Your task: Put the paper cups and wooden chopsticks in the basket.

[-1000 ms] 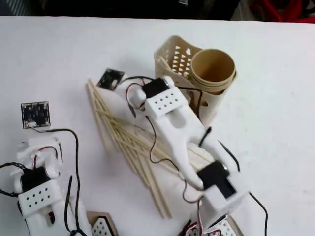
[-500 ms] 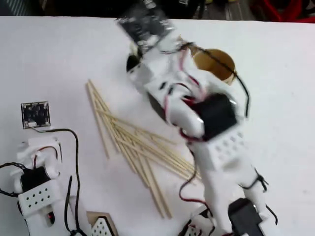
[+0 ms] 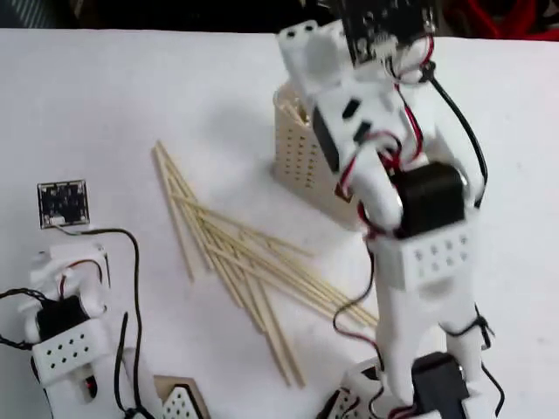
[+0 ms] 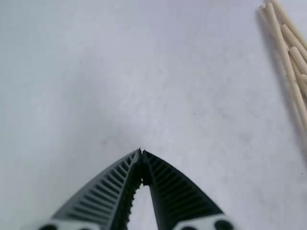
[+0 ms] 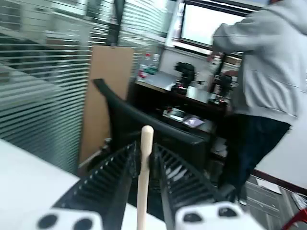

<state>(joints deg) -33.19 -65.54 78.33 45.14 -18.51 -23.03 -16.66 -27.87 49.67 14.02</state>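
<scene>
Several wooden chopsticks (image 3: 236,253) lie fanned out on the white table, and their ends show in the left wrist view (image 4: 288,43). The cream perforated basket (image 3: 297,161) stands behind them, its mouth hidden under my raised right arm (image 3: 410,201). My right gripper (image 5: 144,148) points up toward the room and is shut on one chopstick (image 5: 144,182), which stands upright between the ribbed fingers. Low over bare table beside the pile, my left gripper (image 4: 141,154) is shut with nothing in it. The left arm (image 3: 61,336) sits at the front left corner.
The table's far edge (image 3: 131,30) runs just behind the basket. Bare white surface lies left of the chopsticks (image 3: 87,113) and right of the basket (image 3: 515,157). Cables trail from the left arm (image 3: 135,288).
My right arm has lifted off the chopstick pile and swung up and back over the basket, covering the cups in it. The left arm has kept still.
</scene>
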